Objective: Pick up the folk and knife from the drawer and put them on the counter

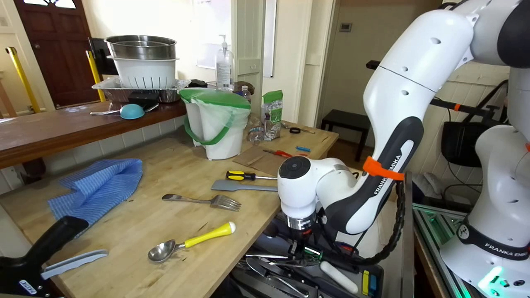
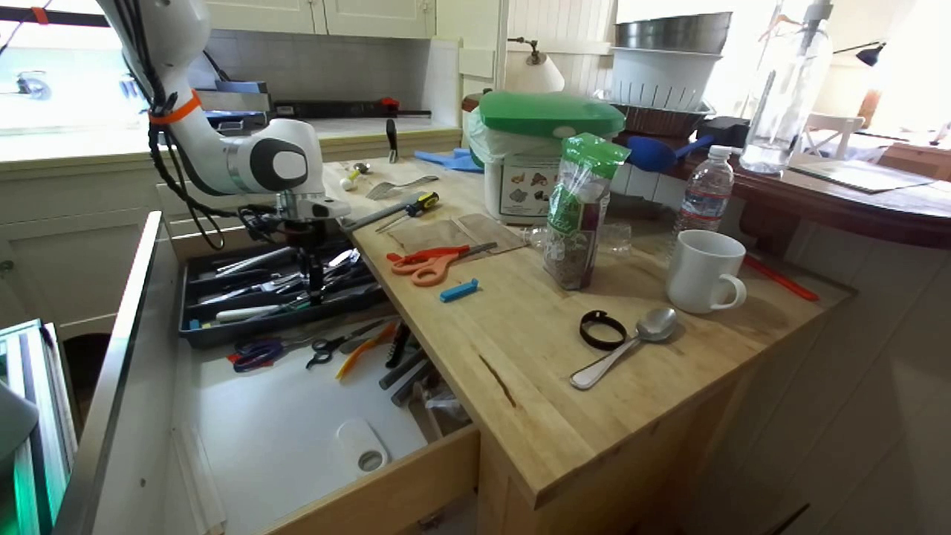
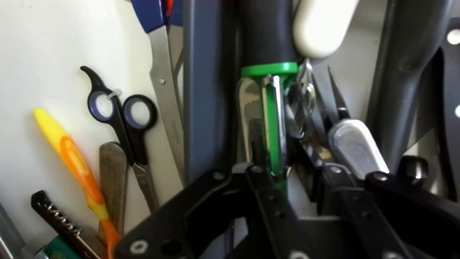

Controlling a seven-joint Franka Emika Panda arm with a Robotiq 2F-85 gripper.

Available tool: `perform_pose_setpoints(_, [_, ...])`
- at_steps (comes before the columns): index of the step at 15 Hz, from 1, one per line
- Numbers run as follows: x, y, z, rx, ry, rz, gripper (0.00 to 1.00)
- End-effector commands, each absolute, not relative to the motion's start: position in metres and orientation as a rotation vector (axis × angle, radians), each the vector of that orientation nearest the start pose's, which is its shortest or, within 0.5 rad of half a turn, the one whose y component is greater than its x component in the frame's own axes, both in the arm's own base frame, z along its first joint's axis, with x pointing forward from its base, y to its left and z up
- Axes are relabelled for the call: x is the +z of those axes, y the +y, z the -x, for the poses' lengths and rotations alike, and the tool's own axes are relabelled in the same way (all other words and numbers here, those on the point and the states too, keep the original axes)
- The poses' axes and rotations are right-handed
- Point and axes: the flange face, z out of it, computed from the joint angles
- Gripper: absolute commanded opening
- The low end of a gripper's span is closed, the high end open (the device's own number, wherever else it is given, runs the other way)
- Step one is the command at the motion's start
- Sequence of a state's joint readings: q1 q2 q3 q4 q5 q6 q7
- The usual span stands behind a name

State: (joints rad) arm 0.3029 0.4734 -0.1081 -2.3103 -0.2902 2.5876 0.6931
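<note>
Hand [image 2: 315,296], down at crowded dark tray [image 2: 223,334] in drawer [image 2: 260,431]: fingers part-way spread, any hold unclear. Forearm [image 1: 397,128], "FRANKA EMIKA" partly under orange strap [image 1: 383,170]; same lettering on base [image 1: 503,198]. Black tool [image 1: 49,240], badge too small to read. Fork [image 1: 213,202], flat on planked light-wood tabletop [image 1: 136,223] between grey spatula [image 1: 237,186] and yellow-handled spoon [image 1: 203,238]. Beyond: dark-brown ledge [image 1: 62,132], red-brown door [image 1: 58,62].

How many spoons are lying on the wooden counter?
2: a yellow-handled spoon near the fork and a metal spoon near the white mug. The red stick, partly hidden behind the mug, might be another.
</note>
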Motion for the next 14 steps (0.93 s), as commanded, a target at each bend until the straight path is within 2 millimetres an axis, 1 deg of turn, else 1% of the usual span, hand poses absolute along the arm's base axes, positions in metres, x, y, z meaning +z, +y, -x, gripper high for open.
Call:
perform_pose_setpoints(1, [0.130, 0.091, -0.479, 0.227, 0.479, 3.363, 0.01])
perform_pose_setpoints(2, [0.135, 0.089, -0.479, 0.242, 0.506, 3.361, 0.01])
perform_pose_setpoints(3, [0.142, 0.087, -0.477, 0.258, 0.529, 3.361, 0.04])
perform_pose_setpoints(5, [0.165, 0.086, -0.473, 0.255, 0.569, 3.370, 0.04])
perform_pose_setpoints(6, [0.179, 0.086, -0.471, 0.236, 0.599, 3.378, 0.04])
perform_pose_setpoints(9, [0.228, 0.089, -0.471, 0.133, 0.681, 3.380, 0.04])
perform_pose_setpoints(11, [0.256, 0.090, -0.472, 0.116, 0.736, 3.371, 0.04])
perform_pose_setpoints(13, [0.289, 0.088, -0.474, 0.099, 0.720, 3.349, 0.04])
perform_pose_setpoints(14, [0.304, 0.084, -0.476, 0.110, 0.657, 3.326, 0.04])
